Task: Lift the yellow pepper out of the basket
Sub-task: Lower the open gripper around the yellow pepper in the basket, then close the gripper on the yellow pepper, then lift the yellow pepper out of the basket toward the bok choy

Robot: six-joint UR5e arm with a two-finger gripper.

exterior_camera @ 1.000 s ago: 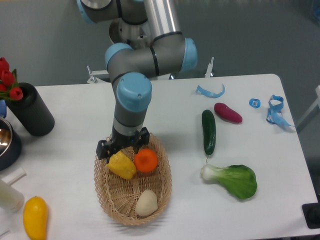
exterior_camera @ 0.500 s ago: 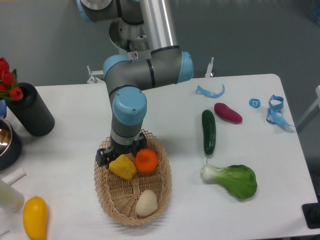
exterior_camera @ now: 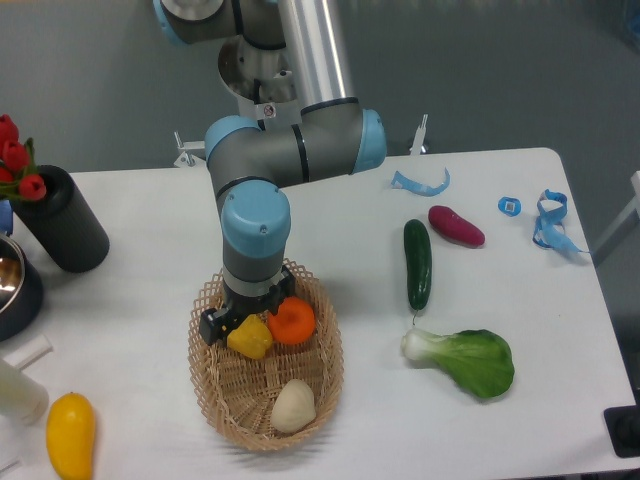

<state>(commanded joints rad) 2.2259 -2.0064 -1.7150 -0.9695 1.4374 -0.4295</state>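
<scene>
Readable text: none that I can make out in this view.
Sticker on my arm [exterior_camera: 265, 110]: a small red-and-white mark, too small to read.
Blue tag on the desk [exterior_camera: 510, 206]: a white patch on it, no legible characters.

The robot arm [exterior_camera: 290, 150] is built of smooth grey cylindrical segments with light-blue round caps at the joints — one cap faces the camera on the wrist. A broad, shiny silver metal tube forms the upper link. A small white label with a red mark (too small to read) sits near the elbow. The black two-finger gripper [exterior_camera: 243, 322] ends it.
</scene>
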